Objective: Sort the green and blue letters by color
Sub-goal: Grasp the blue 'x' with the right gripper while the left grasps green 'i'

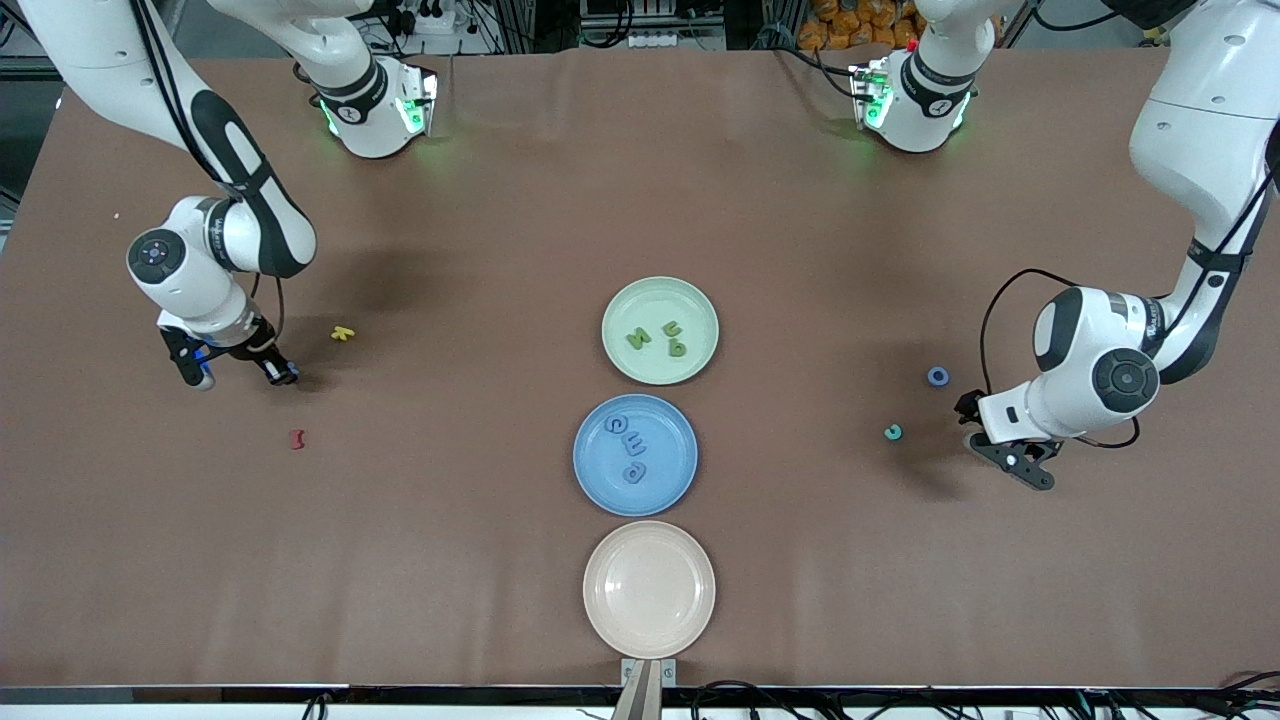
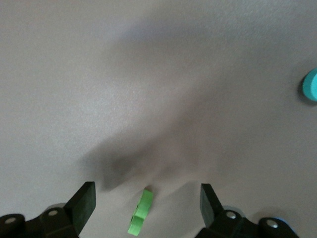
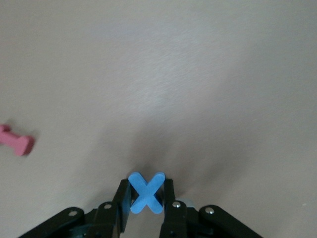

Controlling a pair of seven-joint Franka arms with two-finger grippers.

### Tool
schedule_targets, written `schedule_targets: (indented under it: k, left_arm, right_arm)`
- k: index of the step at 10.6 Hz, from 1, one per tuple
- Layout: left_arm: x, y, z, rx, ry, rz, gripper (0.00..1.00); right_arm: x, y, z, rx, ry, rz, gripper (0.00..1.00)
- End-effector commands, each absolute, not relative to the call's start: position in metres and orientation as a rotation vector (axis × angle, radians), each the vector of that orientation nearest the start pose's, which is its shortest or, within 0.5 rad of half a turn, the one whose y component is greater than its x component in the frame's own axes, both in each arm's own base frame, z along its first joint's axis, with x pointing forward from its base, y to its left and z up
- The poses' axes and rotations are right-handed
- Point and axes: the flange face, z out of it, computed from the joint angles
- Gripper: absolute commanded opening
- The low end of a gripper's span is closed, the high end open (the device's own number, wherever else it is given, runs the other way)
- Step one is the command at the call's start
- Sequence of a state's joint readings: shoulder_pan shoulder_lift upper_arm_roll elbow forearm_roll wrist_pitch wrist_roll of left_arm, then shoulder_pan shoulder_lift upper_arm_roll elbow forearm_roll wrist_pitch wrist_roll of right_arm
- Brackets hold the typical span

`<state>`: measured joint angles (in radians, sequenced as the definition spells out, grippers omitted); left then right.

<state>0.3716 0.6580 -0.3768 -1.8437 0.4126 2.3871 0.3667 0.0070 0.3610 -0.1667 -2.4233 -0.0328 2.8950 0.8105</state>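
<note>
A blue X (image 3: 146, 192) sits pinched in the right gripper (image 1: 243, 372) fingers on the frame's left side, low over the table (image 1: 500, 200), while the left gripper (image 2: 148, 203), lower right of the frame, hangs with fingers spread wide around a green letter (image 2: 141, 212), not touching it.
</note>
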Motion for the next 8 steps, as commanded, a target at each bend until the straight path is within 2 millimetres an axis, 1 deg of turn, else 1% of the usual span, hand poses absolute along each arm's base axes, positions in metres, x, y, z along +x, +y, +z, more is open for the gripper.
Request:
schedule_targets:
  k: [1,2,3,4,5,6,7,8]
  left_arm:
    - [0.63,0.022,0.185,-2.947,0.985,0.098,0.69]
    - [0.63,0.023,0.184,-2.944,0.999,0.1,0.49]
    - [0.63,0.024,0.184,-2.944,0.999,0.1,0.27]
    - [0.63,0.023,0.185,-2.942,1.003,0.098,0.03]
    - [0.631,0.023,0.186,-2.93,1.034,0.095,0.0]
    - [0.631,0.023,0.187,-2.929,1.035,0.093,0.0]
    - [0.634,0.024,0.19,-2.925,1.037,0.083,0.0]
    - [0.636,0.024,0.196,-2.922,1.033,0.068,0.0]
  right_arm:
    - [0.516,-0.059,0.19,-2.851,1.364,-0.145,0.0]
    - [0.522,-0.057,0.197,-2.862,1.358,-0.123,0.0]
    - [0.531,-0.051,0.207,-2.869,1.335,-0.123,0.0]
    - [0.543,-0.036,0.22,-2.887,1.297,-0.095,0.0]
    - [0.561,-0.015,0.238,-2.911,1.25,-0.063,0.0]
    - [0.574,0.012,0.255,-2.941,1.186,-0.043,0.0]
    - [0.584,0.039,0.268,-2.961,1.12,-0.051,0.0]
    - [0.591,0.072,0.279,-2.974,1.034,-0.082,0.0]
